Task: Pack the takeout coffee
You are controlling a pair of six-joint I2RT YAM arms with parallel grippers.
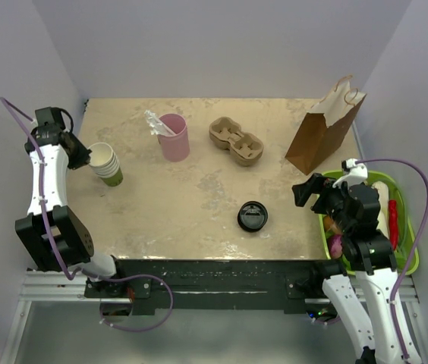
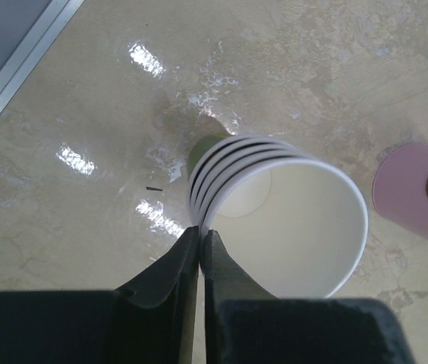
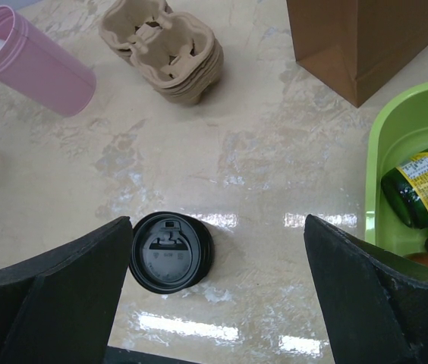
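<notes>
At nine o'clock, my left gripper (image 2: 200,236) clenches the rim of the cup stack (image 2: 305,227); nested cups may lift together. My right gripper (image 3: 218,227) gapes empty.

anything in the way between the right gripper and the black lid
Nothing visible. The right gripper hangs open near the lid, with only bare table between them. The carrier and bag stand farther back, off that path.
</notes>
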